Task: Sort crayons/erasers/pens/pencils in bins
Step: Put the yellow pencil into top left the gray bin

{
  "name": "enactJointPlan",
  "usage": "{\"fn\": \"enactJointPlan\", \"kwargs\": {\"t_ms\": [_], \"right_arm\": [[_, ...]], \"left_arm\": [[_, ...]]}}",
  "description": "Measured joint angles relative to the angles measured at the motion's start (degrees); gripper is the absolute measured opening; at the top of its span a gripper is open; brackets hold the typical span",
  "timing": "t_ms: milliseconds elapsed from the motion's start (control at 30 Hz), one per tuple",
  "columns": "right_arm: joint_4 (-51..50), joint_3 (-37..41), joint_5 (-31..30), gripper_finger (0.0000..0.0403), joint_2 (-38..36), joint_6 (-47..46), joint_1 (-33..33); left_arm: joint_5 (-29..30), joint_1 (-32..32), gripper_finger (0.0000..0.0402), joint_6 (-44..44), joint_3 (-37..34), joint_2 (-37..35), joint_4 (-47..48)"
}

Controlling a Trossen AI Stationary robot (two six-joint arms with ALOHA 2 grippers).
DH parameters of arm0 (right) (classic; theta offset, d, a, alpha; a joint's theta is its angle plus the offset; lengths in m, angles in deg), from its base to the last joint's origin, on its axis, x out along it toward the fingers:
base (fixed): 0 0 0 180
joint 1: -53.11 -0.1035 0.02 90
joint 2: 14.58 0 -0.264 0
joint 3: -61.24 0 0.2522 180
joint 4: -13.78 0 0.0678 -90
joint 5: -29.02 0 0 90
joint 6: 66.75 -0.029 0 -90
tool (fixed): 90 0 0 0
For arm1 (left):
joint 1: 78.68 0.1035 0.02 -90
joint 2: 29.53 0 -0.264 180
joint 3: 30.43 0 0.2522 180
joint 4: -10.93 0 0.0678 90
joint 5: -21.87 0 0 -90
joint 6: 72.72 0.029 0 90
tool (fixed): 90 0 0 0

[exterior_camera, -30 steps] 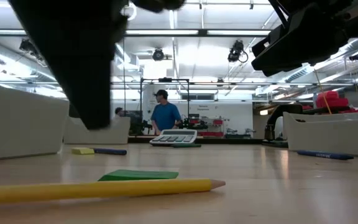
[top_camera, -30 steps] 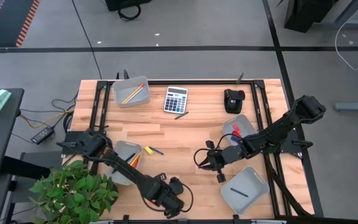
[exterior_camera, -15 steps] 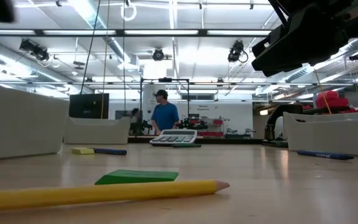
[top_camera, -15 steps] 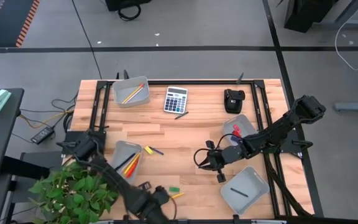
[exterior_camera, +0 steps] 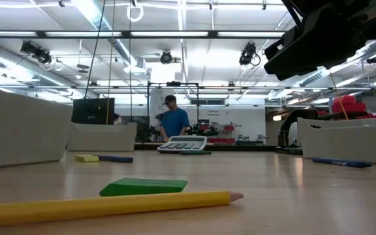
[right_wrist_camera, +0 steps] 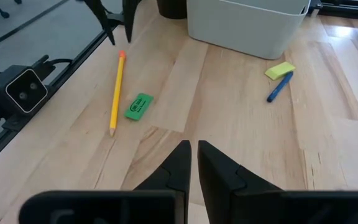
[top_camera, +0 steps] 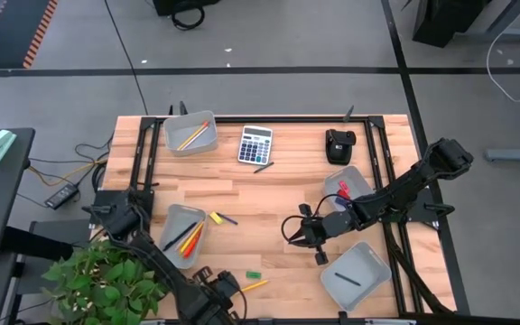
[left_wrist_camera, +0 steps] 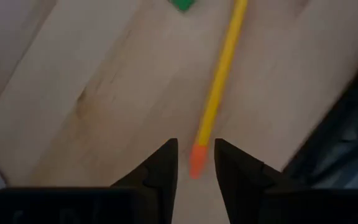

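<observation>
A yellow pencil (top_camera: 256, 284) with an orange eraser end lies flat near the table's front edge, and a green eraser (top_camera: 253, 273) lies just beyond it. My left gripper (left_wrist_camera: 196, 149) points down, open, its fingertips standing on either side of the pencil's orange end (right_wrist_camera: 122, 55); I cannot tell if they touch it. My right gripper (right_wrist_camera: 193, 155) hovers shut over the table's middle right (top_camera: 294, 230), holding nothing. Four grey bins hold sorted items: pencils (top_camera: 190, 134), crayons (top_camera: 185, 231), red erasers (top_camera: 346, 185), a pen (top_camera: 355, 271).
A blue pen and a yellow eraser (top_camera: 219, 218) lie beside the crayon bin. A calculator (top_camera: 255, 144) with a dark pen (top_camera: 262, 167) in front of it and a black device (top_camera: 338, 144) sit at the back. A potted plant (top_camera: 106, 275) overhangs the near left corner.
My left gripper has swung along the front edge toward the table's left and has rolled at the wrist. It has come off the pencil and the green eraser, which were hidden under it and now lie uncovered. My right arm has kept still.
</observation>
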Motion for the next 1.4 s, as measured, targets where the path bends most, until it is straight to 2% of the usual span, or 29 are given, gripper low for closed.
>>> {"fn": "enactJointPlan", "kwargs": {"t_ms": [433,833,1400], "right_arm": [[0.1,0.0,0.0,0.0038,0.0,0.0,0.0],[0.1,0.0,0.0,0.0038,0.0,0.0,0.0],[0.1,0.0,0.0,0.0038,0.0,0.0,0.0]], "left_arm": [[-5.0,0.0,0.0117,1.4,0.0,1.6,0.3],[-4.0,0.3,0.0135,6.2,0.0,2.4,-3.7],[-3.3,0.3,0.0133,6.0,0.0,2.6,-3.5]]}}
